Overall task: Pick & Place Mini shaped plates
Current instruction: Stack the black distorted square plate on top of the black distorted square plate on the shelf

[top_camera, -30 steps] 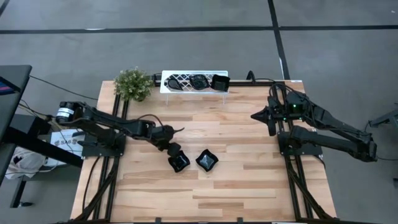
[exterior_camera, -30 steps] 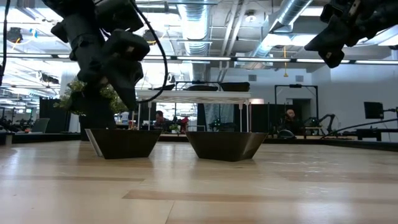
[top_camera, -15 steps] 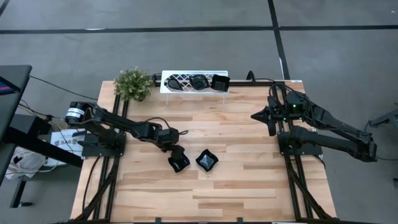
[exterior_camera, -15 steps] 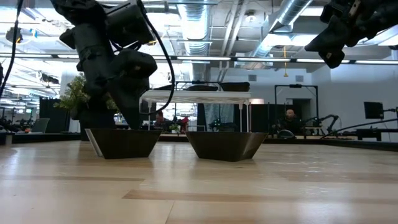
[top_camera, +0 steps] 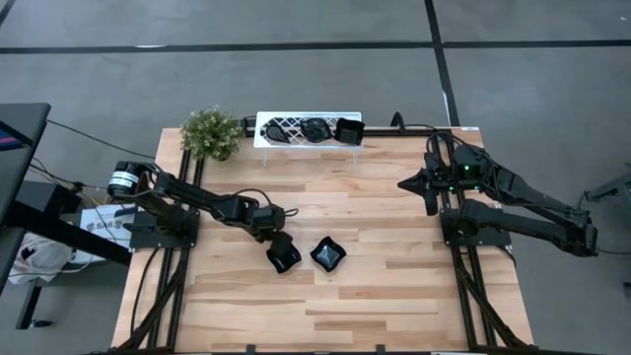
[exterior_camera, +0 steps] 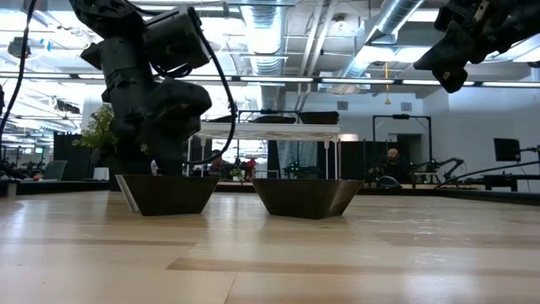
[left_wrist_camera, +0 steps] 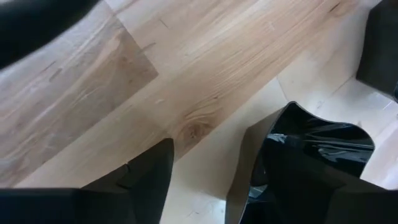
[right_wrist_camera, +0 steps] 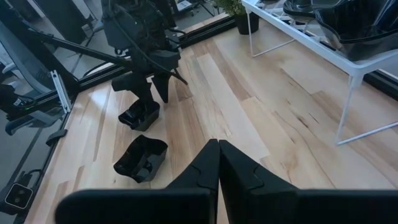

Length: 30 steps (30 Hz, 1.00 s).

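Observation:
Two glossy black wavy-edged square plates rest on their bases mid-table: one [top_camera: 285, 258] [exterior_camera: 166, 194] [right_wrist_camera: 139, 116], the other [top_camera: 328, 253] [exterior_camera: 306, 197] to its right. My left gripper [top_camera: 279, 241] [left_wrist_camera: 205, 165] is open and points down at the first plate's far-left rim. One finger [left_wrist_camera: 247, 168] stands at that plate's [left_wrist_camera: 317, 152] edge, the other [left_wrist_camera: 149, 177] over bare wood. More black plates [top_camera: 315, 128] sit on the white rack [top_camera: 281, 141]. My right gripper [right_wrist_camera: 217, 152] is shut and hovers high near the right edge [top_camera: 431, 192]. My left gripper comes from above with one finger at the rim [left_wrist_camera: 273, 134] of the left plate, which sits flat on the table. Whether that finger touches the rim, I cannot tell; the finger itself hides the spot.
A small green potted plant [top_camera: 210, 133] stands at the far left corner beside the rack. Bare wood lies along the near edge [top_camera: 325, 316] and between the plates and the right arm. A room with desks and people shows beyond the table in the low view.
My left gripper has moved toward the table's right and near edges and come down, from beside the left plate to its rim. Both plates have stayed where they were.

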Each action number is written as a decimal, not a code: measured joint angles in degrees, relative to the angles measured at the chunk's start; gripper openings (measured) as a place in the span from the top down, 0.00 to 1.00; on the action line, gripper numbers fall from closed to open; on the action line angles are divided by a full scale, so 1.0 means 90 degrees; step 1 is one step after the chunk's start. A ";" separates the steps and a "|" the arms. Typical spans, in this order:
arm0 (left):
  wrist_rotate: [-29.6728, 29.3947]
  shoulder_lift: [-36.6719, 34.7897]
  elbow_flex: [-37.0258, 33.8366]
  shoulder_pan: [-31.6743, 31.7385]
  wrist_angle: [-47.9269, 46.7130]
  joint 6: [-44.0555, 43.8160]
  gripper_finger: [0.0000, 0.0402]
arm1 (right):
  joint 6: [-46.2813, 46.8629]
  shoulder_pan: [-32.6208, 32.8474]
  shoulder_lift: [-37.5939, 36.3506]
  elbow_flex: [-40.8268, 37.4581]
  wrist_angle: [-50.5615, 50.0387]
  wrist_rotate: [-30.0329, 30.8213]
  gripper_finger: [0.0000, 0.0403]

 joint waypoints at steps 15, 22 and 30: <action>0.0076 0.0013 -0.0020 0.0023 0.0078 -0.0385 0.84 | -0.0002 0.0000 0.0000 0.0000 0.0000 0.0000 1.00; 0.0229 -0.0831 -0.0030 0.0073 -0.0083 -0.0155 0.98 | -0.0002 -0.0002 0.0001 0.0000 0.0001 0.0000 1.00; -0.0224 -0.2604 0.0614 0.0579 -0.0061 0.0012 0.99 | -0.0053 -0.0017 0.0002 0.0000 -0.0002 0.0000 1.00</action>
